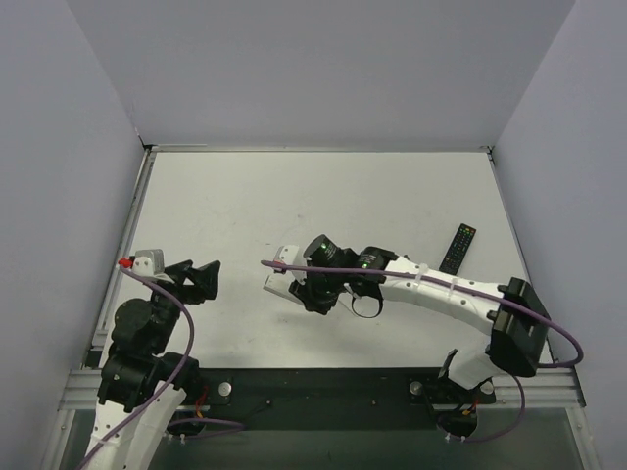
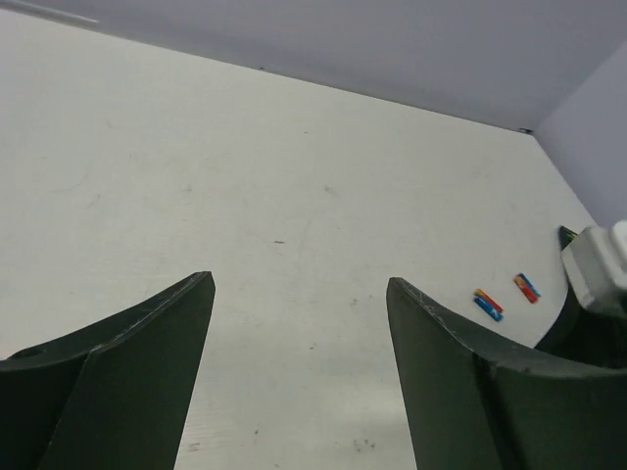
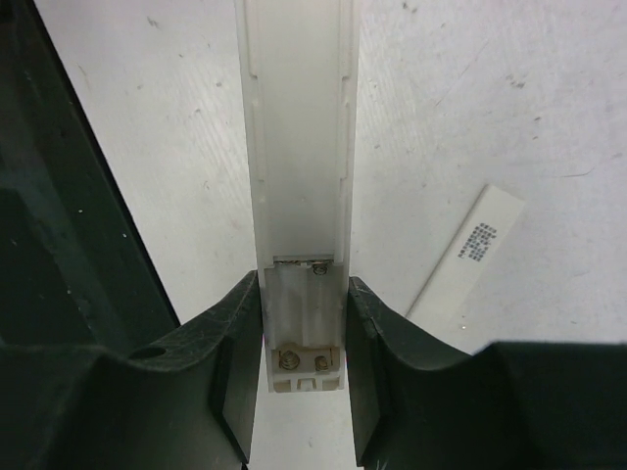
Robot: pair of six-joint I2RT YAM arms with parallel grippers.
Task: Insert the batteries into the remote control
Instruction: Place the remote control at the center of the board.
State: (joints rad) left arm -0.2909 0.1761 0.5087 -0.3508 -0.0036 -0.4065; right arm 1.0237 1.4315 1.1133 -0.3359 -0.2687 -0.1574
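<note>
- While the remote control [image 3: 299, 147] sits clamped in the right gripper [image 3: 302, 294] with its battery bay [image 3: 302, 313] uncovered and empty, the chief risk is judged to be the remote twisting or sliding in that grip when a cell is pressed in. The fingers pinch only its narrow sides at the bay end.
- The batteries [image 2: 487, 305] lie loose on the table [image 1: 294, 196], near each other, off to the right of the left gripper [image 2: 299, 284] in its wrist view. Being small and round, they could roll away or squirt out of the pads if pinched off-centre.
- Blue and red both show on them, and at this size it cannot be told which colour belongs to which piece. Picking up the wrong one is therefore possible.
- A cell put in the wrong way round, or tilted against the metal contacts [image 3: 302, 360] at the bay's end, would probably jam rather than seat.
- A white strip [image 3: 480, 250] with a dark printed patch, likely the bay's cover, lies on the table near the remote but apart from it. A low sweep of either arm could knock it.
- Left jaws: spread wide, with nothing between them and touching nothing.
- Right jaws: drawn in narrow and pressed on both long sides of the remote, holding it.
- A black remote [image 1: 458, 248] lies well apart at the far right.
</note>
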